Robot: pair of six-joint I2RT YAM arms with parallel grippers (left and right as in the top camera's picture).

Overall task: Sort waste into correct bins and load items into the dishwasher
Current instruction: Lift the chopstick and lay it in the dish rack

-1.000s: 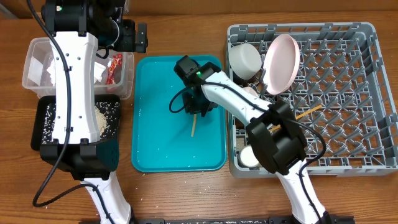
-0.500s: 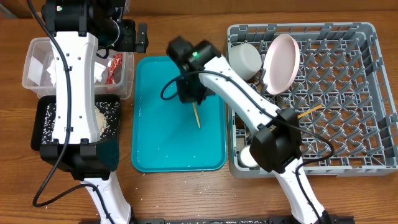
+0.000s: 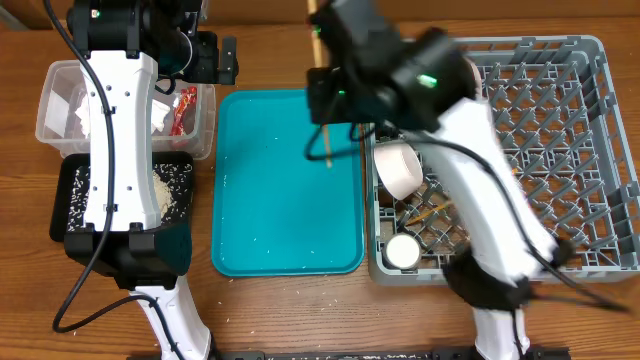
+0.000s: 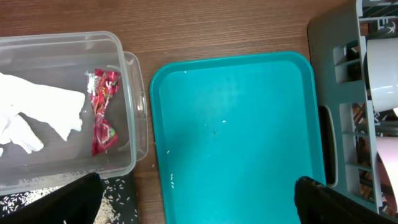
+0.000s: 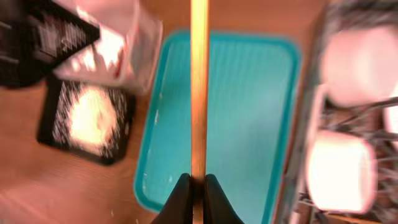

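Note:
My right gripper (image 3: 328,95) is shut on a thin wooden chopstick (image 3: 326,145) and holds it high over the right edge of the teal tray (image 3: 280,200). In the right wrist view the chopstick (image 5: 199,81) runs straight out from the closed gripper (image 5: 199,186). A second chopstick (image 3: 430,212) lies in the grey dish rack (image 3: 560,150) near a white bowl (image 3: 398,170) and a small white cup (image 3: 403,250). My left gripper (image 4: 199,205) is open and empty high by the tray's far-left corner. The clear tub (image 4: 134,112) holds white napkins (image 4: 43,115) and the red foil wrapper (image 4: 102,112).
The black tray (image 3: 70,190) in front of the clear tub holds white rice grains (image 3: 165,190). A few grains lie on the teal tray (image 4: 236,124). My right arm stretches over the rack's left side and hides the pink plate.
My right gripper has lifted the chopstick off the teal tray and risen high. The left arm has not moved.

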